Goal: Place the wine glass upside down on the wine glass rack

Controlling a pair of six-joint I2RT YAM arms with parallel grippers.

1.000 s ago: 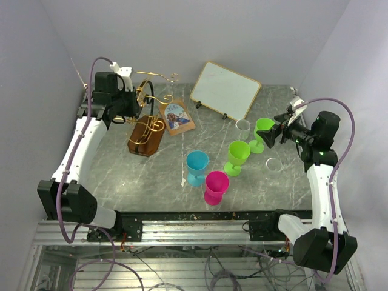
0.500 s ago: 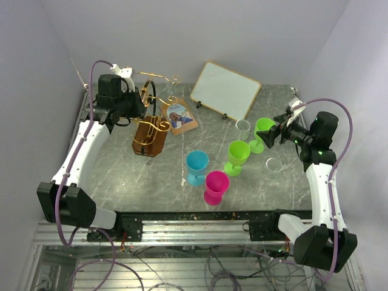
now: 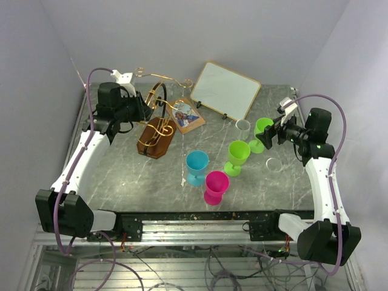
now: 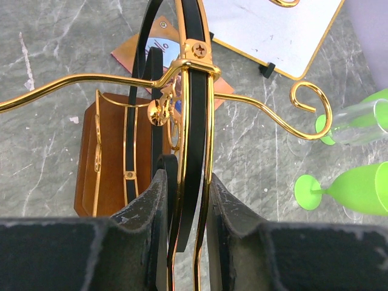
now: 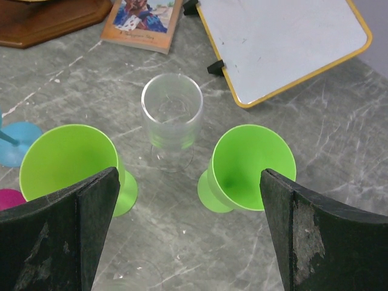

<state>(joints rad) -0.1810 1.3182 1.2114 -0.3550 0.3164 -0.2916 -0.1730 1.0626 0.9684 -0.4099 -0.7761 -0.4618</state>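
Pinching the wine glass rack (image 4: 193,109) by its loop, left jaws steady it; spread right jaws should next grasp the wine glass (image 5: 171,115).

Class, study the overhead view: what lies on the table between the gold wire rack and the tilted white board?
A small picture card lies flat between the wine glass rack and the white board, clearest in the top external view.

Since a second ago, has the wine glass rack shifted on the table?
Yes. In the top view the wine glass rack, gripped by the left gripper, has slid right, nearer the white board, which stayed put.
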